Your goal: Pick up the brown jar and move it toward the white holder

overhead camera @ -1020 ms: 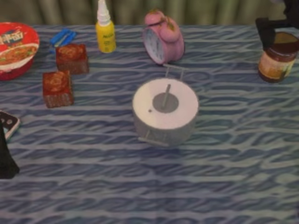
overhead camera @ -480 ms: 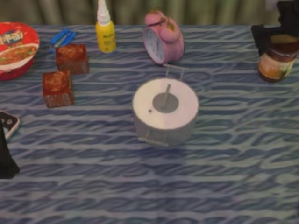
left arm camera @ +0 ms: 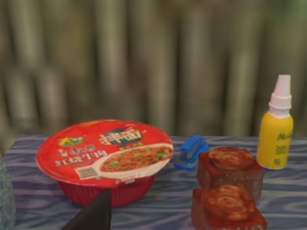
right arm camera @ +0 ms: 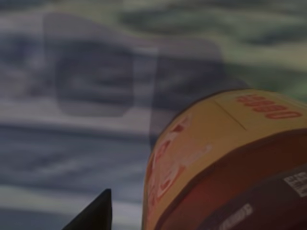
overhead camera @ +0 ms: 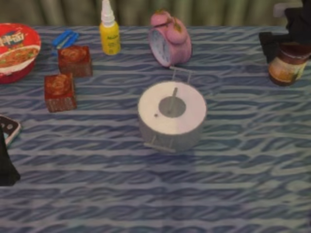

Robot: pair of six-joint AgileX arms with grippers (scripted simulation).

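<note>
The brown jar [overhead camera: 287, 65], with a dark lid and an orange-yellow label, stands on the table at the far right. My right gripper [overhead camera: 290, 44] is open and hangs over its lid, one dark finger [overhead camera: 267, 44] just left of the lid. In the right wrist view the jar [right arm camera: 225, 163] fills the frame beside that fingertip [right arm camera: 98, 213], with a gap between them. The white holder [overhead camera: 171, 116], a white drum with a grey disc and rod on a wire frame, stands at the table's middle. My left gripper [overhead camera: 6, 167] is parked at the left edge, open.
A pink alarm clock [overhead camera: 169, 39] and a yellow dropper bottle [overhead camera: 110, 35] stand at the back. Two red-brown blocks [overhead camera: 60, 91], a blue item [overhead camera: 65, 39] and a red noodle bowl [overhead camera: 14, 51] lie at the left. A small white object [overhead camera: 8, 128] sits near my left arm.
My right gripper has shifted a little left and lower around the jar's lid. The jar, the holder and the left arm have not moved.
</note>
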